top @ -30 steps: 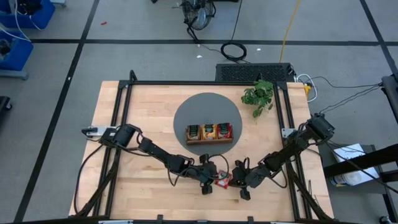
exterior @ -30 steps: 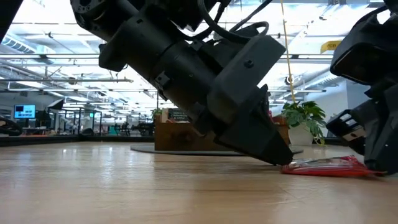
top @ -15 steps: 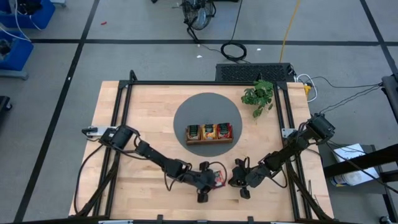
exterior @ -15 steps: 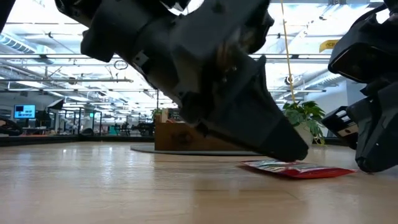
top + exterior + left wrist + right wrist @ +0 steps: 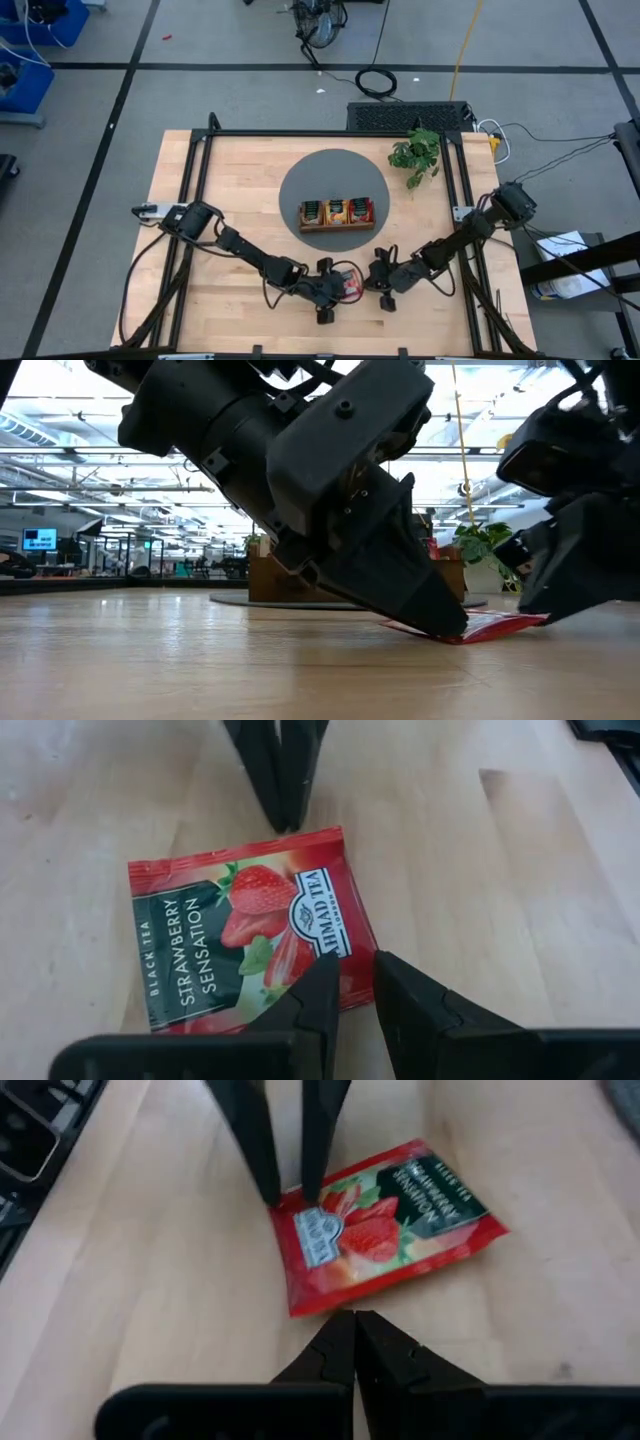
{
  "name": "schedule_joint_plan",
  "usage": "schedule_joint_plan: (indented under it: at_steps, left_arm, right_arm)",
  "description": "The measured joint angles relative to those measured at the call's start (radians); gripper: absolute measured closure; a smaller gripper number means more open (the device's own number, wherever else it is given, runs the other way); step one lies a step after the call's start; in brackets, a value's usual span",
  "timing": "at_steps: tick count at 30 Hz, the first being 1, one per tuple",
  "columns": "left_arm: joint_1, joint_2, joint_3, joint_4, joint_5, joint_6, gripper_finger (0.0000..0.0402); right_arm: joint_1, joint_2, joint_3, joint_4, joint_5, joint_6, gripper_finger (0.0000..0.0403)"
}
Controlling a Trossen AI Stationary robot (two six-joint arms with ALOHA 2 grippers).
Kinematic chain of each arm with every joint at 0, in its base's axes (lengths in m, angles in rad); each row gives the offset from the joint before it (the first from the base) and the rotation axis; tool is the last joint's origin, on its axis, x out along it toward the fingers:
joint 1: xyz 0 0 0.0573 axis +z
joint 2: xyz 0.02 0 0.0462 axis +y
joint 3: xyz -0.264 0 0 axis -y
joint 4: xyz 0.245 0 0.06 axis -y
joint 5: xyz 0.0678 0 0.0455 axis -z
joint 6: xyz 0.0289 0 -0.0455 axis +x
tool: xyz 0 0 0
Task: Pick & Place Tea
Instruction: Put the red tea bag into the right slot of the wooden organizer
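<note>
My left hand (image 5: 345, 982) is low at the near edge of the tabletop (image 5: 240, 190), its fingers (image 5: 315, 995) set narrow over one edge of a red sachet (image 5: 245, 925). The edge sits between the tips, but in the low view that end of the sachet (image 5: 470, 627) is down on the wood, and I am not holding it. Its label reads strawberry, on a dark green band.

My right hand (image 5: 355, 1330) faces the left one from the other side of the sachet (image 5: 385, 1230), fingers pressed together, tips just short of its opposite edge and holding nothing. From above, the two hands (image 5: 330, 290) (image 5: 382, 283) meet nose to nose with the sachet (image 5: 350, 284) between them.

Farther back, a tray (image 5: 337, 226) sits on a round grey mat (image 5: 300, 180), with more sachets (image 5: 336, 210) standing in its compartments. A small plant (image 5: 415, 155) stands beside the mat on the right.
</note>
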Motion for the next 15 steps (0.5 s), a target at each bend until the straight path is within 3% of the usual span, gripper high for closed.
schedule_joint_plan:
  at_steps: [7,15]
  left_arm:
    - [0.0,0.014,0.002,-0.014,-0.001,0.022,0.0328]
    - [0.004,0.043,0.001,-0.005,0.005,0.036,0.0328]
  right_arm:
    - [-0.051,-0.015,0.002,-0.052,-0.046,0.018,0.0379]
    - [-0.141,-0.031,0.002,-0.044,-0.335,0.162,0.0321]
